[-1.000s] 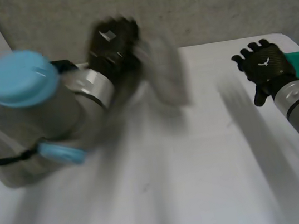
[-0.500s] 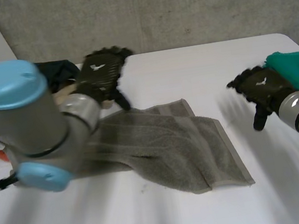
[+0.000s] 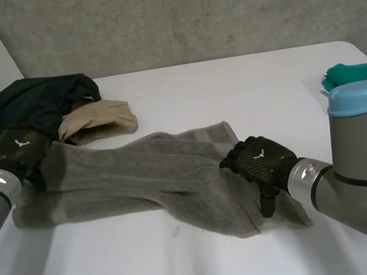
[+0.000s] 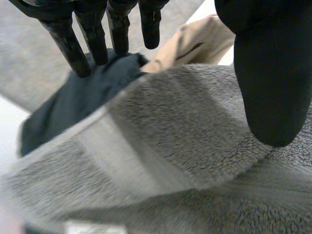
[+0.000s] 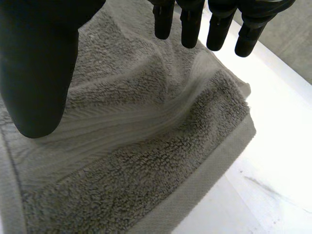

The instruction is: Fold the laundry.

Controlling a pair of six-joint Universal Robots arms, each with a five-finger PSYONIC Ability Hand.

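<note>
While rumpled towel (image 3: 141,178) lies beneath fingertips, left hand (image 3: 21,149), right hand (image 3: 259,159) splayed, empty; likely flattening step; next: pinch ends.

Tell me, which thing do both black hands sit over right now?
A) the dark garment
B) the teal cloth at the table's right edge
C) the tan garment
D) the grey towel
D: the left hand is at the left end of the grey towel and the right hand is at its right end. Each wrist view shows towel pile under the open fingers.
</note>
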